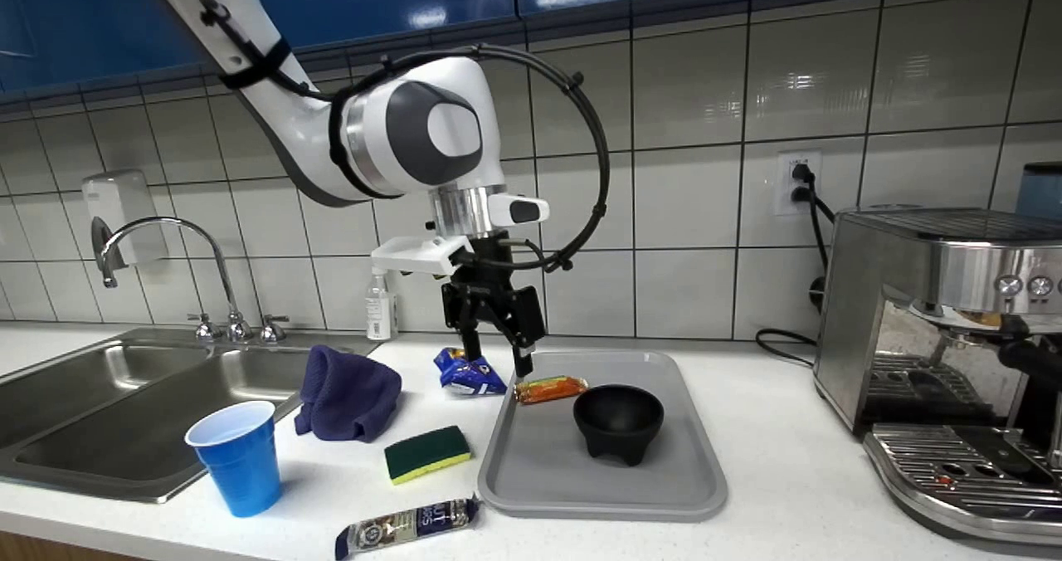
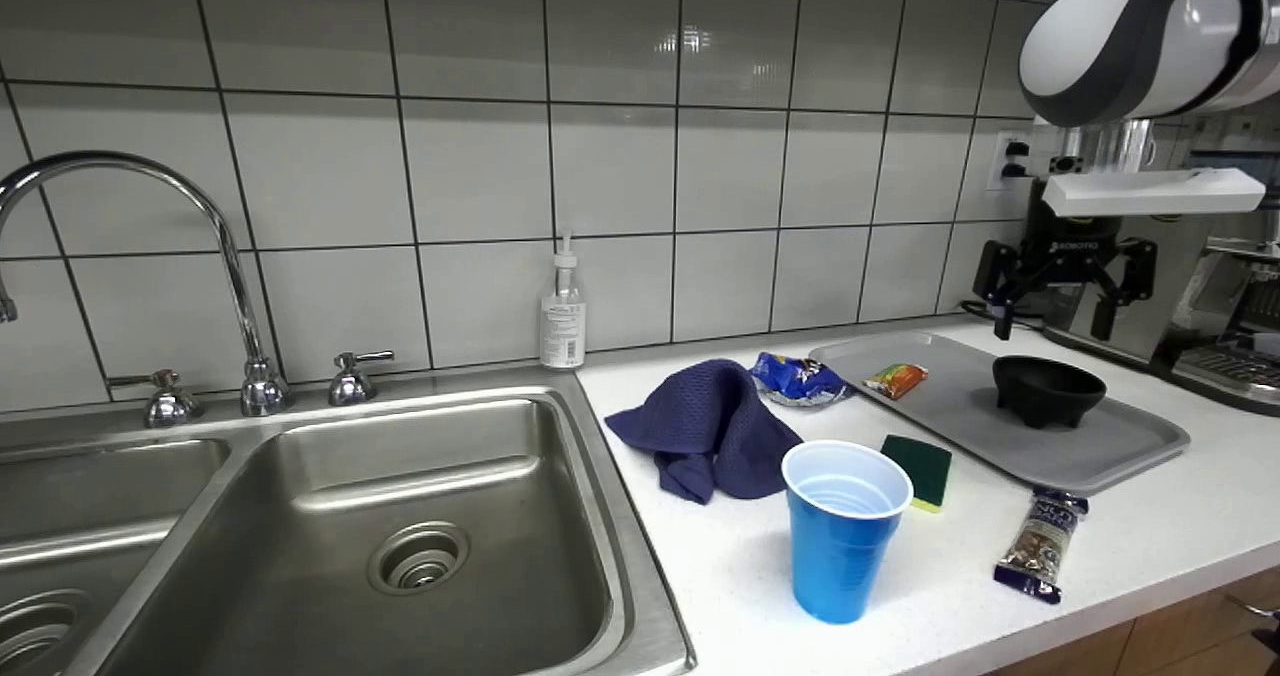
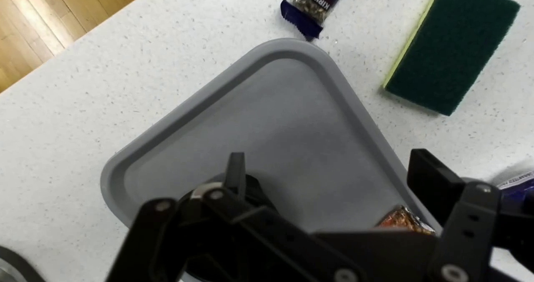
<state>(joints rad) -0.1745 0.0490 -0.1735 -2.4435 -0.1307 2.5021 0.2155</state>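
My gripper (image 1: 498,362) hangs open over the back part of the grey tray (image 1: 539,482), with nothing between its fingers. In the wrist view the jaws stand wide apart above the tray (image 3: 292,102). An orange-wrapped bar (image 1: 550,389) lies on the tray below, and only its foil end (image 3: 402,220) shows past the gripper in the wrist view. The black footed bowl (image 1: 618,424) stands upright on the tray in both exterior views; from the wrist, one finger mostly covers it. Beside the tray's back corner lies a crumpled blue packet (image 2: 800,380).
On the counter are a green-yellow sponge (image 1: 427,453), a nut bar (image 1: 406,526), a blue cup (image 2: 840,546) and a navy cloth (image 2: 710,426). The steel sink (image 2: 400,476) and faucet flank them. A soap bottle (image 2: 563,316) stands by the wall, a coffee machine (image 1: 954,295) opposite.
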